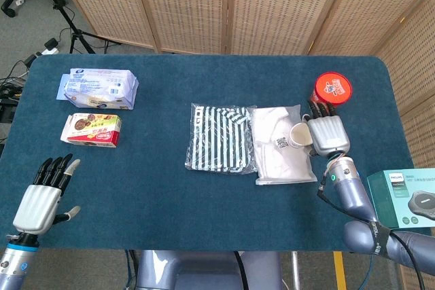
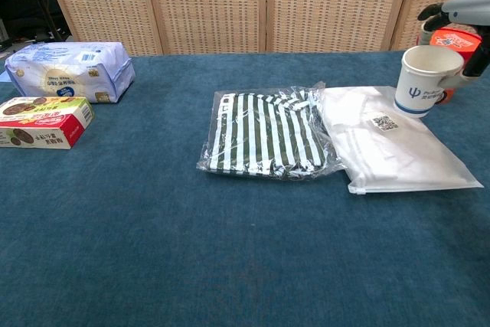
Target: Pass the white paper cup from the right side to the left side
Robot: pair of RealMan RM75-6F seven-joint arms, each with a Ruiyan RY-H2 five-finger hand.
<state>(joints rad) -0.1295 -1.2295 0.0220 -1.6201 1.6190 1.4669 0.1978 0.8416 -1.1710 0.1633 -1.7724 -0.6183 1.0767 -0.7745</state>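
Observation:
My right hand [image 1: 326, 134] grips the white paper cup [image 1: 299, 135] and holds it in the air over the right part of the white packaged garment [image 1: 280, 146]. In the chest view the cup [image 2: 423, 80] with its blue logo hangs upright, and the right hand [image 2: 463, 13] reaches it from the right edge of the frame. My left hand [image 1: 42, 191] hovers at the front left of the table with fingers spread and nothing in it; the chest view does not show it.
A striped packaged garment [image 1: 219, 137] lies beside the white one. A red-lidded noodle tub [image 1: 332, 91] stands behind my right hand. A wet-wipes pack [image 1: 99, 89] and a snack box [image 1: 92, 130] sit at the back left. A boxed item [image 1: 404, 197] lies at the right edge.

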